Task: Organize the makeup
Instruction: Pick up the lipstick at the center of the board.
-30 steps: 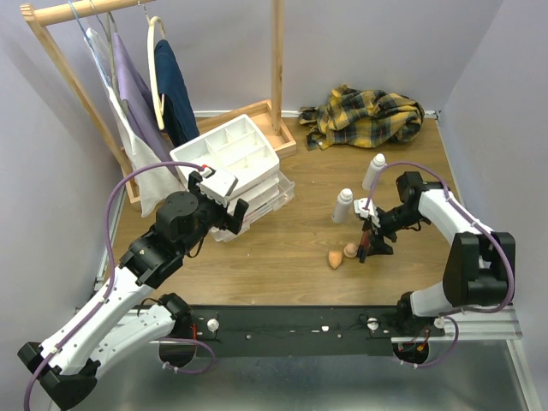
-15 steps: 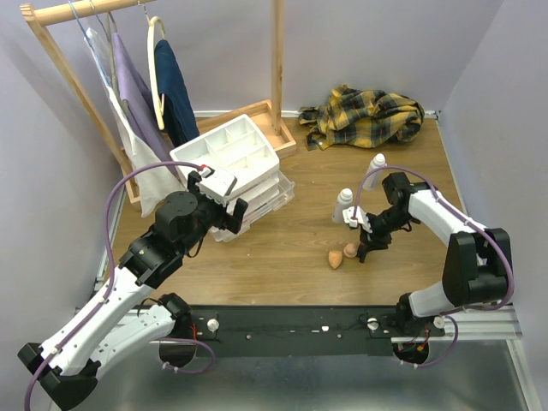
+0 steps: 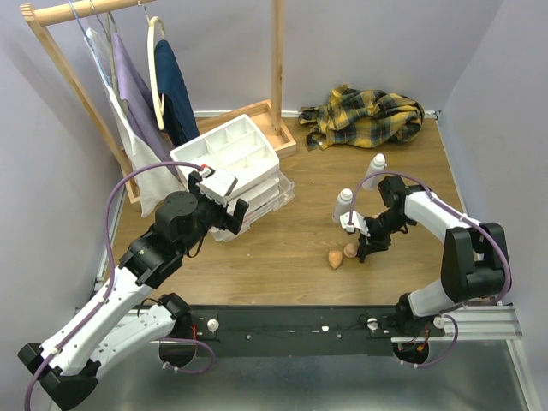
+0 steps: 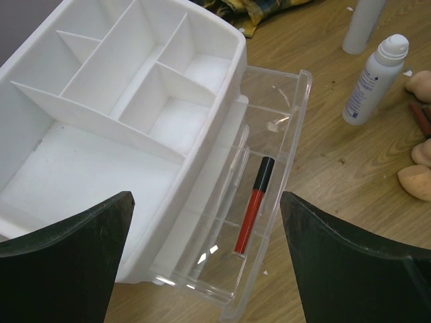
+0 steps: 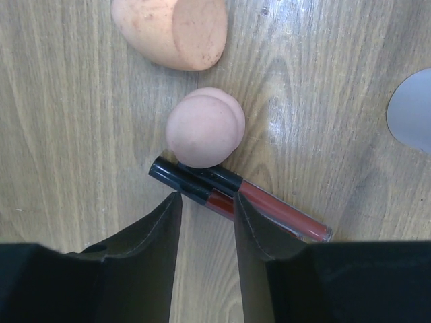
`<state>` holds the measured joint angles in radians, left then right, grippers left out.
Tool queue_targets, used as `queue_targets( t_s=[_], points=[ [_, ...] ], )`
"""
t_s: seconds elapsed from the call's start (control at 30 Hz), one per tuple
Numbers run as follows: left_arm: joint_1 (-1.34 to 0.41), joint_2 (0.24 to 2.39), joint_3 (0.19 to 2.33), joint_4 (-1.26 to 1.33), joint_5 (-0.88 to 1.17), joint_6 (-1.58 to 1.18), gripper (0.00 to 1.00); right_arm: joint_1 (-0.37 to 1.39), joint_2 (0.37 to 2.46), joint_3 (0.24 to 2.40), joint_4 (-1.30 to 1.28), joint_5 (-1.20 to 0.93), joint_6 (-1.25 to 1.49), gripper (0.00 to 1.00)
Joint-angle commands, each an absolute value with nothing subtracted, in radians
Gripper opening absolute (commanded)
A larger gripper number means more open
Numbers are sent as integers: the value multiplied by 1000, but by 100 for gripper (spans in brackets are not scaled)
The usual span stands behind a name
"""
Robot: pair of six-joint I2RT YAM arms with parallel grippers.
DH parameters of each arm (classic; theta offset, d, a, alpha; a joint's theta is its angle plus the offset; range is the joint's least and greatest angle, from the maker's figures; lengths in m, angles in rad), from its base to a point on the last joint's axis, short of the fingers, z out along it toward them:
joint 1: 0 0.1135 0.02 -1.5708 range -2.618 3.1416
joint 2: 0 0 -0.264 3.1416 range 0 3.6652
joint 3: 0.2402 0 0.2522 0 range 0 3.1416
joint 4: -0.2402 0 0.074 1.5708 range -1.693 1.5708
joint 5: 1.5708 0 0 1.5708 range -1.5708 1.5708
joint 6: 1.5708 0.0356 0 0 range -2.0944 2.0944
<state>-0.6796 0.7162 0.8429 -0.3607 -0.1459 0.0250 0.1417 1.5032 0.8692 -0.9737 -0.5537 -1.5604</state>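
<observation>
Two dark-red sticks with black caps [image 5: 269, 202] lie side by side on the wood, and a peach sponge [image 5: 202, 131] touches their caps. A second sponge [image 5: 172, 30] lies just beyond. My right gripper [image 5: 207, 202] hangs low over the sticks with its jaws half narrowed and a gap showing; the nearer stick crosses that gap and runs under the right finger. Two white bottles [image 3: 342, 205] [image 3: 374, 169] stand behind the right gripper [image 3: 368, 244]. My left gripper [image 4: 205, 195] is wide open above a pulled-out clear drawer [image 4: 296, 108] holding one red stick [image 4: 252, 212].
The white drawer unit [image 3: 231, 163] with its divided top tray stands left of centre. A yellow plaid cloth [image 3: 364, 116] lies at the back right. A wooden clothes rack [image 3: 277, 60] with hanging garments fills the back left. Walls close in on both sides.
The right gripper has shifted down onto the sticks, and its jaws have narrowed from wide to about half. The left arm has not moved.
</observation>
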Motion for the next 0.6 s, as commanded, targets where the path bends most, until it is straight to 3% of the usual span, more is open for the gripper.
queue_targets(
  t_s=[0.0, 0.57],
  points=[
    [-672, 706, 834, -344, -129, 20, 99, 155, 1529, 851, -946, -528, -1560, 46],
    [-669, 704, 834, -344, -124, 17, 99, 161, 1525, 813, -951, -482, -1554, 47]
  ],
)
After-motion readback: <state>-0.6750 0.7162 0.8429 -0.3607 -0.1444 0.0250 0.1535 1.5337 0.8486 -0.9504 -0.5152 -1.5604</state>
